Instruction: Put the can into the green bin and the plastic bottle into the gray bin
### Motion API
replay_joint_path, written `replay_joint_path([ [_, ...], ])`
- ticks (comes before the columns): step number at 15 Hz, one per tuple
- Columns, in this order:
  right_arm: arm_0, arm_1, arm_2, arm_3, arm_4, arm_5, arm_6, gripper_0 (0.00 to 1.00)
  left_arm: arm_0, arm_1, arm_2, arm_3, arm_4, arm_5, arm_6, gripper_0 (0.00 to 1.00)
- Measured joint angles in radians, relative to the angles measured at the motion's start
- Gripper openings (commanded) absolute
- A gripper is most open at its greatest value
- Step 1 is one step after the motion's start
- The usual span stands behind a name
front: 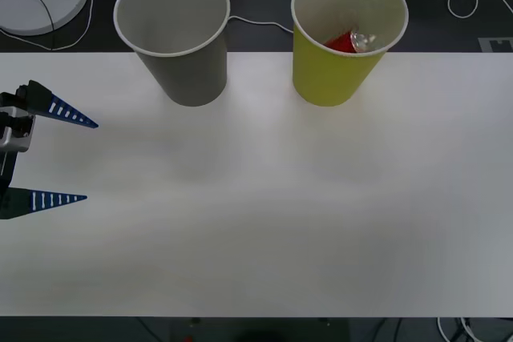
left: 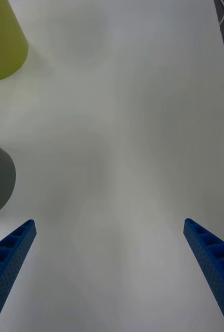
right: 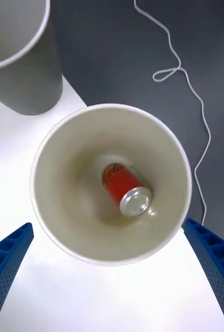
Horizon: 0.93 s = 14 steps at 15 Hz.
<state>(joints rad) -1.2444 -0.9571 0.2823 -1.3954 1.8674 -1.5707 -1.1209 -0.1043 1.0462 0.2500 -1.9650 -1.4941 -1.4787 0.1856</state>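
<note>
Small red-orange drink can [right: 124, 188] already lying inside yellow-green paper cup [front: 330, 78]. Right gripper [right: 112, 270] spread wide above it, left gripper [front: 72, 159] spread, idle far left. Could clip rim pulling away, tipping cup.

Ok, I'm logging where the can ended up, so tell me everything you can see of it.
The can is a small red drink can with script lettering on its side and a shiny metal top. It lies tilted on its side at the bottom of the green bin, touching the white inside. Nothing grips it: the right hand hangs open above the bin's mouth.
</note>
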Motion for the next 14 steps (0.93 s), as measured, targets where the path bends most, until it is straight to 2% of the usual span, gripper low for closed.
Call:
replay_joint_path([
  [3, 0.145, -0.064, -0.136, -0.128, -0.070, 0.000, 0.039, 1.00, 0.000, 0.000, 0.000, 0.000, 0.000, 0.000, 0.000, 1.00],
  [5, 0.268, -0.092, -0.244, -0.213, -0.104, 0.000, 0.124, 1.00, 0.000, 0.000, 0.000, 0.000, 0.000, 0.000, 0.000, 1.00],
  [11, 0.665, -0.102, -0.573, -0.393, -0.248, 0.000, 0.394, 1.00, 0.000, 0.000, 0.000, 0.000, 0.000, 0.000, 0.000, 1.00],
  [14, 0.828, -0.102, -0.673, -0.462, -0.284, 0.000, 0.513, 1.00, 0.000, 0.000, 0.000, 0.000, 0.000, 0.000, 0.000, 1.00],
])
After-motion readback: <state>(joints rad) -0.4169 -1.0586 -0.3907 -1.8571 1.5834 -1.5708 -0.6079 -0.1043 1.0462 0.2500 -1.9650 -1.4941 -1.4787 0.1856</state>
